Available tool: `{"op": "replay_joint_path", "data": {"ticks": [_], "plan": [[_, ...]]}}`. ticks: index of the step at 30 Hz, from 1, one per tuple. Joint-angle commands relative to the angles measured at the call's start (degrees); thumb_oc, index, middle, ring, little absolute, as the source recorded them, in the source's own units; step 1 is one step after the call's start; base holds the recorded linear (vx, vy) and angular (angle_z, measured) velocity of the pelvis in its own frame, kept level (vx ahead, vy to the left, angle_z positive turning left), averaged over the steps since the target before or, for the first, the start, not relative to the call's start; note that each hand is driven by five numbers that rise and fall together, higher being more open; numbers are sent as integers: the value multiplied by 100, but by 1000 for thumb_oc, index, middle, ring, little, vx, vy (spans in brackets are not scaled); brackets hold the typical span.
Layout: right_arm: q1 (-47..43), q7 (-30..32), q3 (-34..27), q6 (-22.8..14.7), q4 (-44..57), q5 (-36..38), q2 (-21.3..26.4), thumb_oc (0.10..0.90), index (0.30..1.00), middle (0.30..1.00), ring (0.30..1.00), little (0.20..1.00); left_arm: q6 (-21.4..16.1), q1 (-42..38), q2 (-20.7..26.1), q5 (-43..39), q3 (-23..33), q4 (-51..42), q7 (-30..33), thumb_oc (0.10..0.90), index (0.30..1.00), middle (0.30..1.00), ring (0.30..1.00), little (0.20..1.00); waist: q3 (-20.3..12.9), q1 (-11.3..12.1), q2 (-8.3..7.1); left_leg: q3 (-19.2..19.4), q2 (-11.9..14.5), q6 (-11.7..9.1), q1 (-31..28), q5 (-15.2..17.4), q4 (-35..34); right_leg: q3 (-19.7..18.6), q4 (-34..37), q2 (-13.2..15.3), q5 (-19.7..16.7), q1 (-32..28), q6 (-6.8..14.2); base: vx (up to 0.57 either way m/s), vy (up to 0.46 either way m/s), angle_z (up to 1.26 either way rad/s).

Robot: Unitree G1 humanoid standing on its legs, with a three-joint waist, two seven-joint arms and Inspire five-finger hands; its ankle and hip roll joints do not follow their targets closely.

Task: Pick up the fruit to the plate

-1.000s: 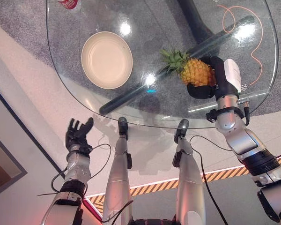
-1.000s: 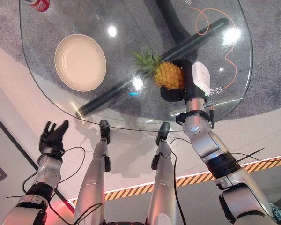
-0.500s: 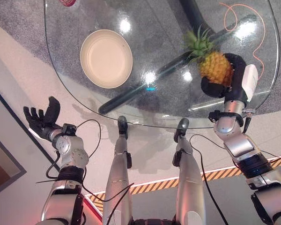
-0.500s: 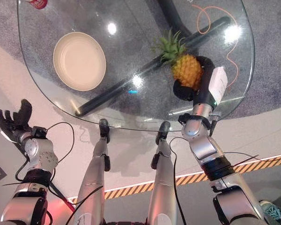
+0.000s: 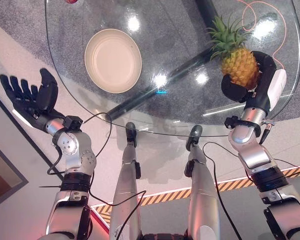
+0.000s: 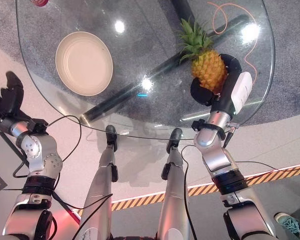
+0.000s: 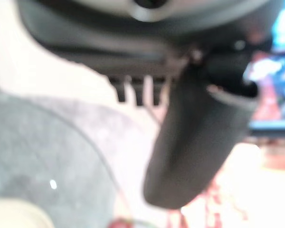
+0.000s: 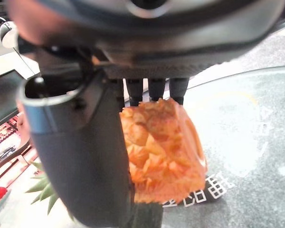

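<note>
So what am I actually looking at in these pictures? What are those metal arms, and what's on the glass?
This is a humanoid robot seen through its own cameras. Two pictures come from cameras in its head, looking down; two come from cameras on its wrists, very close to each hand. In front of it stands a round glass table with a cream plate on it. The right hand is curled round a pineapple, which it is meant to put on the plate. The left hand is open beside the table, holding nothing.
</note>
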State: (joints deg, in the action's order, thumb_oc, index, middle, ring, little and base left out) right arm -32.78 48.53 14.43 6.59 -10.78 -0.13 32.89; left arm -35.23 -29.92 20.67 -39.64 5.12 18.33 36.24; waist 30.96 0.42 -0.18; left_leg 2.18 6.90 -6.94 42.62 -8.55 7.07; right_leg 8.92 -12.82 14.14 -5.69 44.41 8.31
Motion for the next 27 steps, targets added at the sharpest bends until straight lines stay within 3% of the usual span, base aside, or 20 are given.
{"op": "replay_joint_path", "data": {"ticks": [1,10,27], "plan": [[-124,476,-638,-767,804,-790,108,100,300,300,300,200,-409,-117,440,298,171,-639,-622,800,900,900,900,900,-116,36,-105,-47,-190,55,175,535,528,28,11,-179,72,23,14,0,0,0],[-267,398,-708,-1088,1133,-1114,80,100,300,300,300,200,-87,-233,386,160,-126,-1400,-1892,800,900,900,900,900,-116,12,-63,2,-185,51,108,513,459,9,78,-169,51,-64,43,0,0,0],[-693,276,-581,-1299,1438,-1314,11,100,300,300,300,200,873,-810,338,-674,-693,-1739,-3354,800,900,900,900,900,-116,-92,-18,100,-186,60,44,420,345,-38,201,-157,-72,-108,81,0,2,0]]}}
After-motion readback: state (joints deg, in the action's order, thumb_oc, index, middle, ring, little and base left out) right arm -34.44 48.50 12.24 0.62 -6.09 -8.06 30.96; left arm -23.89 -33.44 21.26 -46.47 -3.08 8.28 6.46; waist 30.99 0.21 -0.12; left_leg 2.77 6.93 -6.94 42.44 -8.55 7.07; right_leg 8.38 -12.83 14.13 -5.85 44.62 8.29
